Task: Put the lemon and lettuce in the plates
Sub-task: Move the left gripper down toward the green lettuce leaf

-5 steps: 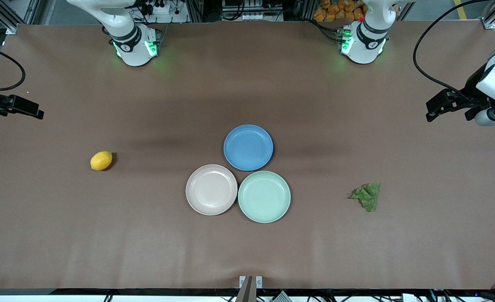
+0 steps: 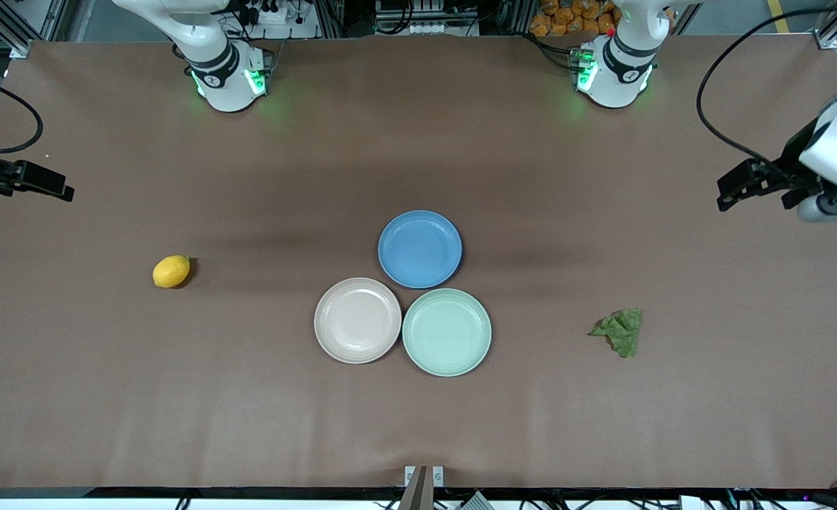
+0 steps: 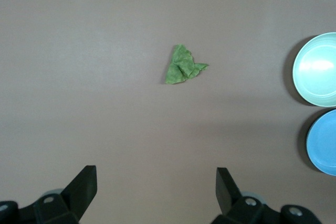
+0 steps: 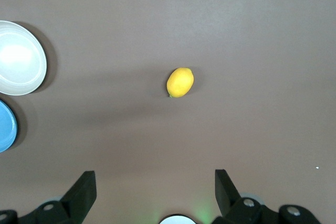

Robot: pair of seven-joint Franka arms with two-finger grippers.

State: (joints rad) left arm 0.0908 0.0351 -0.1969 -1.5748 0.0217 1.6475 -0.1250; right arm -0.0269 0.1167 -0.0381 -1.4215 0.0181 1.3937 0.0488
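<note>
The small oval yellow lemon (image 2: pixel 171 271) lies on the brown tabletop (image 2: pixel 248 397) toward the right arm's end, well apart from the plates. The wrinkly dark green lettuce leaf (image 2: pixel 619 330) lies toward the left arm's end. The pale beige-pink plate (image 2: pixel 326 340) touches the pale mint green plate (image 2: pixel 480 347); the round blue plate (image 2: pixel 419 248) sits just farther from the camera. The left end effector (image 3: pixel 156 188) and right end effector (image 4: pixel 155 189) hang high with fingers spread wide, holding nothing, both cut off at the front view's edges.

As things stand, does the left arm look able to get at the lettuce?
Probably yes. The left gripper hangs open over bare table at its own end, and the lettuce lies alone there, well apart from the mint green plate. Nothing stands between them.
</note>
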